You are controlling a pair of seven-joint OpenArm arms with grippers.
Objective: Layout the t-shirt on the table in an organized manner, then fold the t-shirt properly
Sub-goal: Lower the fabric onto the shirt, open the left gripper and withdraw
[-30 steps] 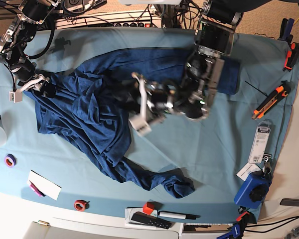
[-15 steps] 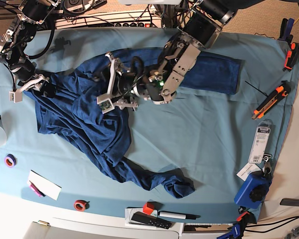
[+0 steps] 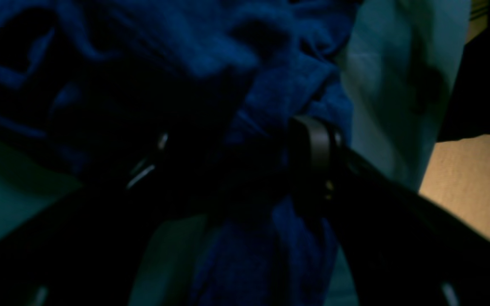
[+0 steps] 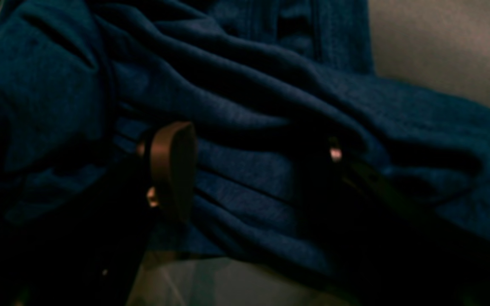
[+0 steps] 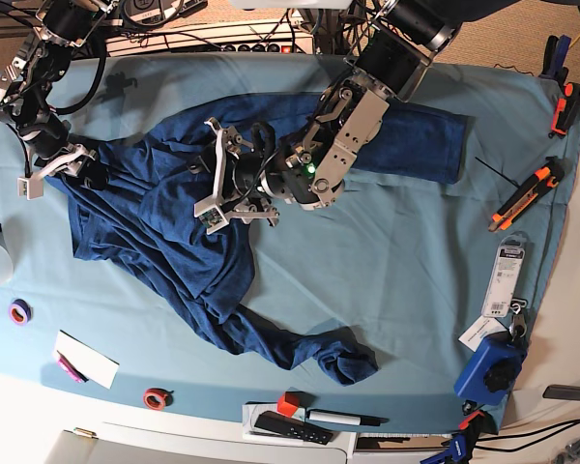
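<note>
Across the teal-draped desk (image 5: 387, 280) the navy t-shirt (image 5: 174, 232) lies crumpled and spread unevenly, its bulk toward the left half of the base view. One sleeve runs flat toward the upper right, partly under the left arm, and the other trails down to a bunched knot near the front edge.

The left pincer (image 5: 211, 174) reaches in from the top of that view over the wrinkled middle of the shirt, jaws half open. Its wrist camera shows dark folds of cloth lying between the two fingers (image 3: 313, 148), with bare teal cover beyond; whether the tips press into the fabric I cannot tell.

The right pincer (image 5: 50, 166) is at the shirt's left edge, near the upper left corner of the desk. Its wrist view shows both jaws wide apart with ridged blue cloth running between them, both fingers hovering above the folds. Nothing is clamped.

Along the front edge lie a white card (image 5: 87, 358), a purple tape roll (image 5: 19, 311), a red tape roll (image 5: 156, 397) and a marker (image 5: 343, 418). An orange-handled cutter (image 5: 527, 193) rests on the right side, well apart from the shirt.
</note>
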